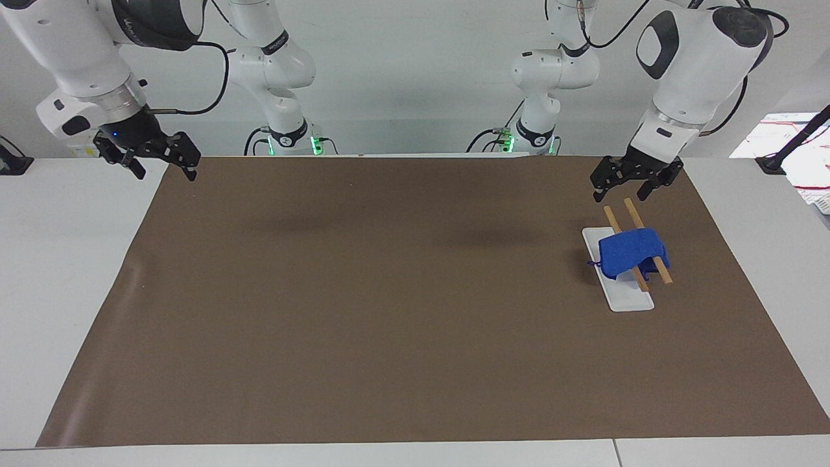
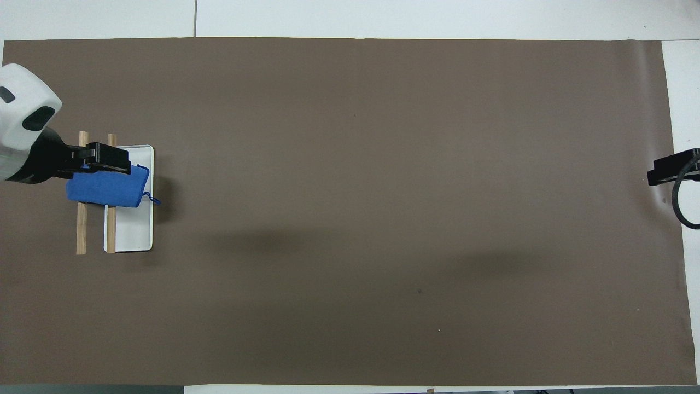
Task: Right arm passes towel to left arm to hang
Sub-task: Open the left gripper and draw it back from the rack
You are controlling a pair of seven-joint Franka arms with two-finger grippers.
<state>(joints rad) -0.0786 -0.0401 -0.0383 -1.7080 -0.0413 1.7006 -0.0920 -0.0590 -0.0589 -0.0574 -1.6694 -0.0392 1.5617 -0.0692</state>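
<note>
— Looking at the fingers first: were either pair holding anything?

— No. The left gripper [image 1: 628, 183] hung in the air with its fingers spread wide and bare, above the end of the rack farther from the robots. The right gripper [image 1: 148, 155] waited with its fingers wide too, over the edge of the brown mat [image 1: 415, 363] at the right arm's end of the table.

— And the towel?

— The towel [image 1: 630, 252] was draped over two wooden bars [image 1: 653, 261] standing on a white tray [image 1: 624, 297], toward the left arm's end. Its small loop [image 2: 152, 198] dangled off one corner, over the tray.

— So it looked hung?

— To me, yes; nothing gripped it.

— How would it handle?

— Soft and light, I'd guess, limp once lifted and likely to sag or slide off smooth bars. I'd pinch a bunched fold at the top, between the bars, rather than chase that thin loop.
</note>
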